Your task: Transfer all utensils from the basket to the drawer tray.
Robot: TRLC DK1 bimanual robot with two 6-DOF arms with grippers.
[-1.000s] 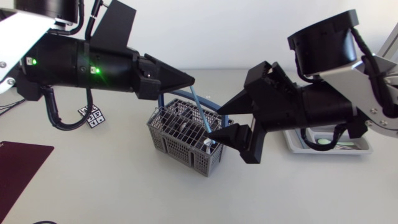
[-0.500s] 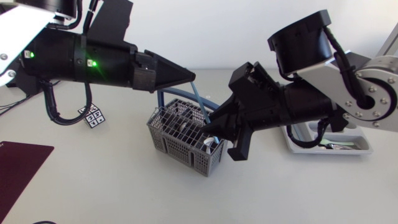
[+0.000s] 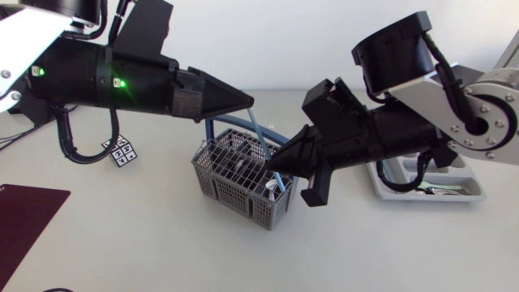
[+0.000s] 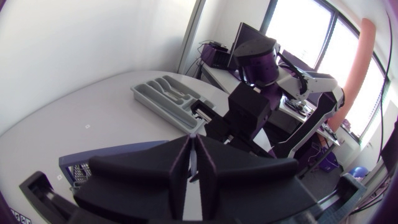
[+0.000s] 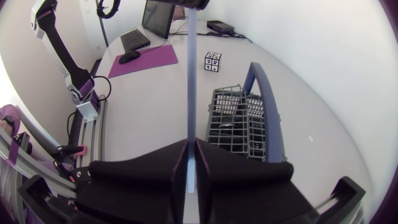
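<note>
While left gripper and right gripper clamp blue utensil | basket beneath

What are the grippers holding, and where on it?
Both grip one long pale blue utensil: left gripper at its upper end, right gripper lower down.

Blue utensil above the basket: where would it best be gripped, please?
Grip the blue utensil on its straight handle above the basket rim, probably from the side: the left gripper holds its top and its lower end is above the basket. The right gripper is shut there.
</note>
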